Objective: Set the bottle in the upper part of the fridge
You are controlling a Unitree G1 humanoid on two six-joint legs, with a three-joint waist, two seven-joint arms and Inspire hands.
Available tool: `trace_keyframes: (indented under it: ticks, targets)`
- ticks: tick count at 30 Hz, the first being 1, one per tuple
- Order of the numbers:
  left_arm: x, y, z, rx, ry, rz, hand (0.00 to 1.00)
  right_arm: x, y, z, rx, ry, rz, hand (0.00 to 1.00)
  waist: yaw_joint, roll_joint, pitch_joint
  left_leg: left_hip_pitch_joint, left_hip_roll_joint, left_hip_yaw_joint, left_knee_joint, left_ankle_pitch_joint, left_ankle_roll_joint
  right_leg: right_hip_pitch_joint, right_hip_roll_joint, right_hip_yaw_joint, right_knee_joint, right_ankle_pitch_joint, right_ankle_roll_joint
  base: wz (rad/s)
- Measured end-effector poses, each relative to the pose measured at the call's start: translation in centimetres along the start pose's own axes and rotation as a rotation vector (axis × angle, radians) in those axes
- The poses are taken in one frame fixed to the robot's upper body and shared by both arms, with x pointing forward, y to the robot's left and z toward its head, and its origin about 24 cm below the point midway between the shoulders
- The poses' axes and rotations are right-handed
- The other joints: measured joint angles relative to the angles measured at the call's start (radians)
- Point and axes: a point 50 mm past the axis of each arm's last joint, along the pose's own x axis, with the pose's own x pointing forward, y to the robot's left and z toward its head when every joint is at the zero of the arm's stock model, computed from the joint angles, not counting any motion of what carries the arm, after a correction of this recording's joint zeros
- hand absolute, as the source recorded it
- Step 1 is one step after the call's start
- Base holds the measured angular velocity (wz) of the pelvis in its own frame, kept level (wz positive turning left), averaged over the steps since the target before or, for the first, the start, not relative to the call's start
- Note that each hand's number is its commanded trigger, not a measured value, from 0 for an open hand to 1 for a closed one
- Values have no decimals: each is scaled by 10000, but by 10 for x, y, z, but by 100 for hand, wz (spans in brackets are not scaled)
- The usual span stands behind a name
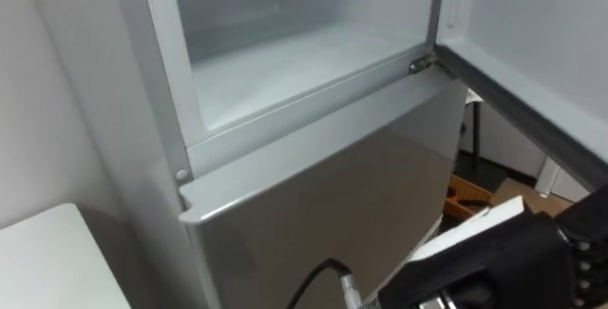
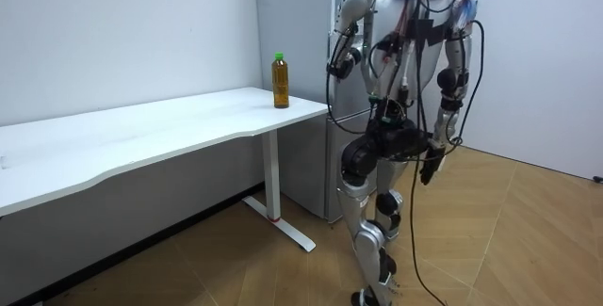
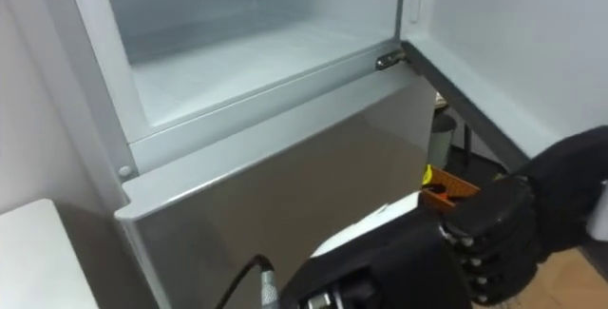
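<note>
White and bare, the upper fridge (image 1: 285,52) stands open before us. The bottle (image 2: 280,80) sits ungrasped on the surface (image 2: 141,136) at our nine o'clock. Our right hand (image 3: 489,242) hangs relaxed and empty, so we judge fetching and placing are still ahead.

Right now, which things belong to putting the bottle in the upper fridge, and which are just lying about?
Job: brown green-capped plastic bottle; grey fridge's open upper compartment; white table under the bottle.
Lying about: orange object down beside the fridge.

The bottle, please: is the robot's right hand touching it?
Apart. The room view shows the bottle upright on the table, with the right hand hanging well clear beside the robot's hip.
</note>
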Motion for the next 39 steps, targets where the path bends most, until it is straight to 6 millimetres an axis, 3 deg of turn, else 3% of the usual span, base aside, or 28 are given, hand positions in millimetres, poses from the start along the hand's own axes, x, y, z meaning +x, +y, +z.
trace_keyframes:
  ticks: [2,7,10,15,18,27,34,39]
  targets:
    - [0,0,0,45,8,67,0,0,1,1,24,-26,11,0,59,-12,4,-111,7,-279,-6,3,2,-1,-107,-318,7,-12,-17,54]
    - [-2,4,0,1050,442,303,0,1,2,1,-41,-10,16,0,633,-173,34,-212,-36,-1235,140,129,32,298,-418,-1149,36,-123,-87,57]
    - [-3,7,2,1360,511,442,0,1,4,1,-100,97,36,0,1050,-323,6,-240,-102,-1758,92,285,35,462,-574,-1499,-28,-179,-89,50]
    - [-4,5,16,1867,102,659,0,3,8,6,-702,29,197,0,1830,-499,-119,-473,-190,-2271,55,455,44,453,-762,-1894,38,-161,-113,29]
    - [-5,6,24,2086,-192,903,0,4,12,12,-877,-80,334,0,2126,-606,-219,-511,-182,-2512,56,513,12,540,-867,-2309,23,-139,-192,22]
    - [-23,14,45,3830,-247,2095,0,5,16,15,-1862,-66,736,0,2880,-616,-216,-355,-179,-3003,29,535,-2,920,-875,-2506,-111,-276,-169,15]
    - [-39,23,69,5307,-459,3387,0,5,19,11,-1847,65,820,0,3036,-501,-271,-311,-155,-3203,-44,564,-2,1108,-883,-2799,-331,-298,-145,10]
    - [-59,30,98,6768,-897,4874,0,4,15,5,-1313,241,582,0,3194,-335,-228,-182,-155,-3292,-62,568,-1,1354,-899,-2890,-466,-387,-79,8]
